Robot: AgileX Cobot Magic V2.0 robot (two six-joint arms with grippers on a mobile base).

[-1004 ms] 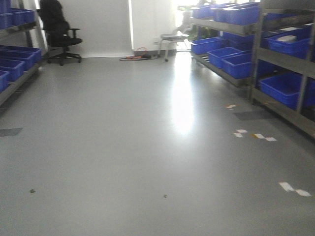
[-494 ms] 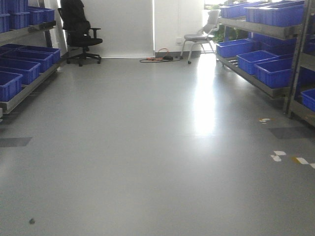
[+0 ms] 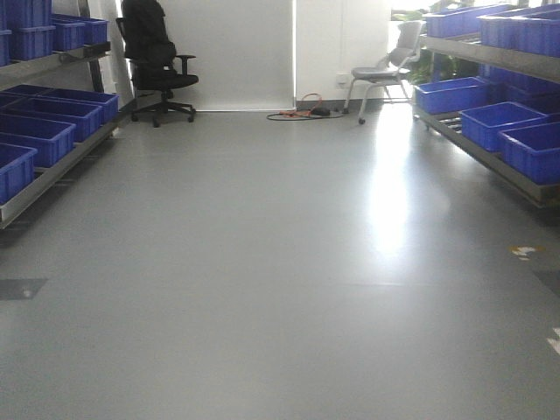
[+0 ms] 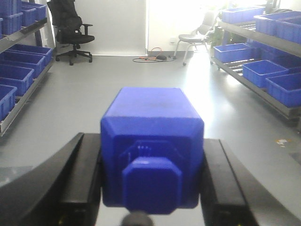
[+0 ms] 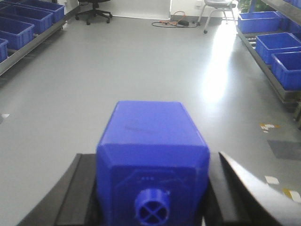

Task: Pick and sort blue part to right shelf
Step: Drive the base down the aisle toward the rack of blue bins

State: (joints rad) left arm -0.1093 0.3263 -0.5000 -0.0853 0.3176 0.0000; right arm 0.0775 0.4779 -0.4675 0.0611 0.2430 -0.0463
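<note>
In the left wrist view my left gripper [image 4: 149, 143] is shut on a deep-blue block [image 4: 151, 113] with a short square stub facing the camera; the black fingers [image 4: 84, 165] press both its sides. In the right wrist view my right gripper [image 5: 153, 157] is shut on a similar blue block [image 5: 150, 136] whose stub is round with a cross. The right shelf [image 3: 490, 159], a steel rack with blue bins [image 3: 506, 121], runs along the right wall; it also shows in the left wrist view [image 4: 251, 89] and the right wrist view [image 5: 265, 70]. Neither gripper shows in the front view.
A left rack with blue bins [image 3: 44, 136] lines the left wall. A black office chair [image 3: 157, 61] and a grey chair [image 3: 385, 66] stand at the far wall, with cables [image 3: 302, 112] on the floor. Tape marks [image 3: 525, 252] lie on the grey floor at right.
The front view has swung left: the right shelf has slid toward the right edge, the chairs have shifted right, and more of the left rack shows.
</note>
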